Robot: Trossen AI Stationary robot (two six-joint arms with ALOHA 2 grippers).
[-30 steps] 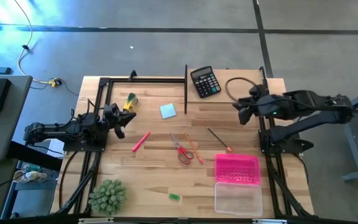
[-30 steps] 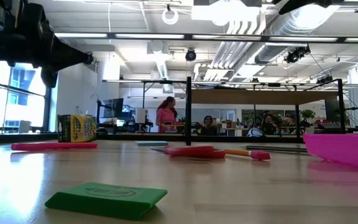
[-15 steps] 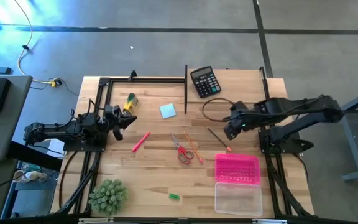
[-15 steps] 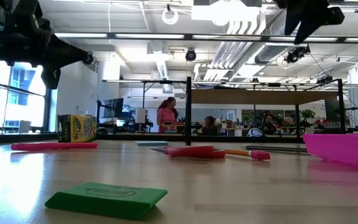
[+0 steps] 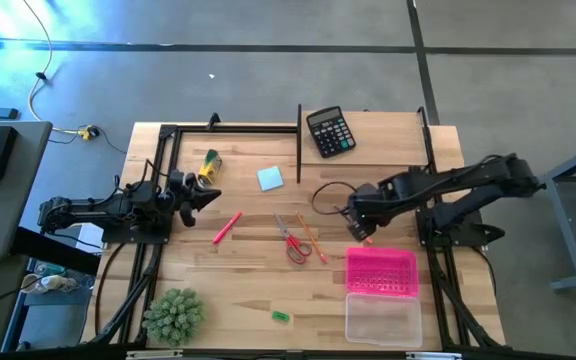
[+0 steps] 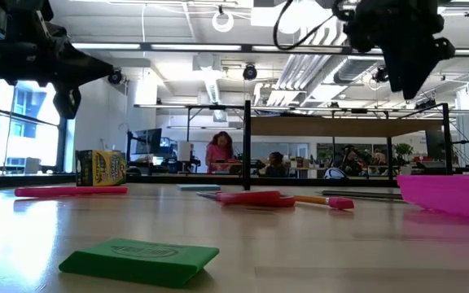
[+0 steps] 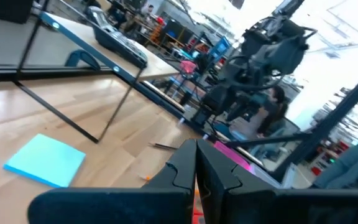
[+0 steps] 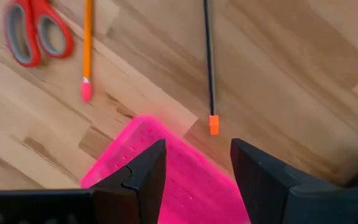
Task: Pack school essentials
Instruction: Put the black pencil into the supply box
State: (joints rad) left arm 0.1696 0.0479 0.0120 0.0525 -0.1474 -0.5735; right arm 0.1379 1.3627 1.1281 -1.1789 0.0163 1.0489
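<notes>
The stationery lies loose on the wooden table: red pen [image 5: 227, 227], red-handled scissors [image 5: 293, 241], orange pencil [image 5: 314, 240], a dark pencil with an orange end [image 5: 352, 223], light-blue notepad [image 5: 270, 178], yellow-green box [image 5: 209, 163] and green eraser [image 5: 281, 316]. My right gripper [image 5: 358, 216] hangs open in the air over the dark pencil's orange end [image 8: 213, 124] and the far edge of the pink box [image 8: 166, 168]. My left gripper [image 7: 196, 167] is shut and waits at the table's left side, near the yellow-green box.
A pink tray-like box [image 5: 380, 271] with a clear one [image 5: 383, 318] nearer sits at the right near corner. A black calculator [image 5: 329, 131] lies at the far edge and a green spiky plant [image 5: 173, 315] at the near left corner. A black frame [image 5: 299, 140] stands on the far half.
My right gripper has swung from the far right, beside the calculator, toward the table's middle and near side, coming down over the dark pencil and the pink box. The things on the table have stayed where they were.
</notes>
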